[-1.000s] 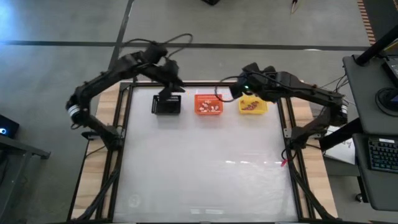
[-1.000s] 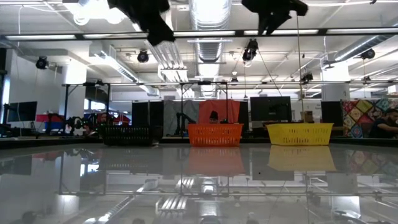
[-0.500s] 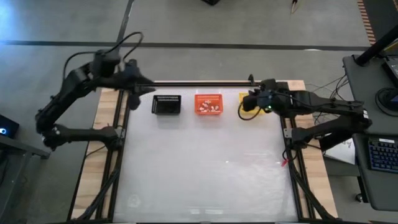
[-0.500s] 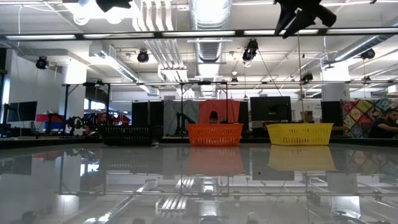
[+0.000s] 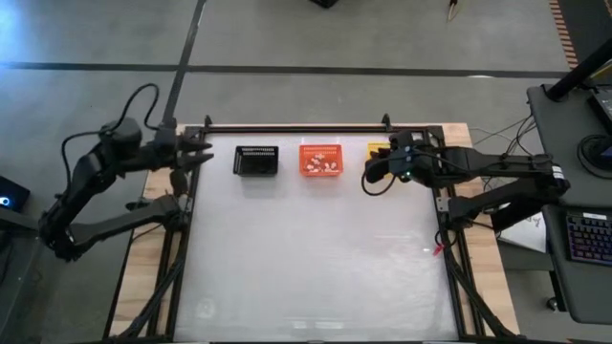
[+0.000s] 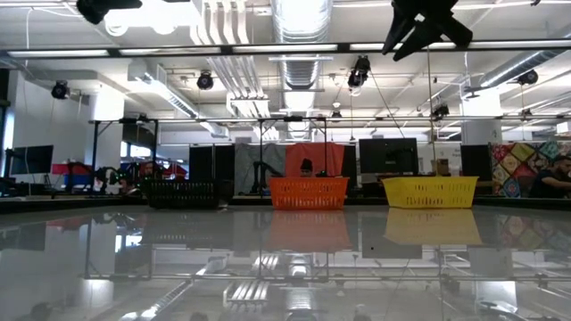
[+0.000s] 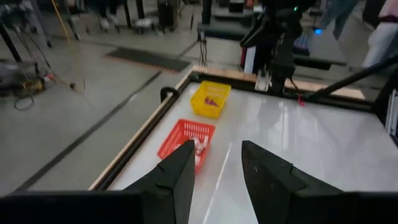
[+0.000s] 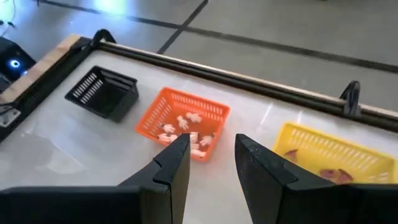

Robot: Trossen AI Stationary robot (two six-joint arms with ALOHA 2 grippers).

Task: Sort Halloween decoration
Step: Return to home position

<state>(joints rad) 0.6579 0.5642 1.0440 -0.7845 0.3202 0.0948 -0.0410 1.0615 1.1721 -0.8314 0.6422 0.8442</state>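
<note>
Your left claw (image 5: 198, 153) has withdrawn from the baskets to the table's (image 5: 316, 258) left edge, and the right claw (image 5: 371, 176) sits just off the yellow basket (image 8: 292, 140); both slightly parted, empty. Halloween decoration (image 8: 186, 121): white pieces in the orange basket (image 8: 208, 107), brownish ones in the yellow, none loose, so sorting looks complete

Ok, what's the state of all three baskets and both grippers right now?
Black basket: upright, contents cannot be made out.
Orange basket: upright, holds white pieces.
Yellow basket: upright, holds brownish pieces.
Left gripper: open, empty, out to the left of the black basket.
Right gripper: open, empty, raised beside the yellow basket.
</note>
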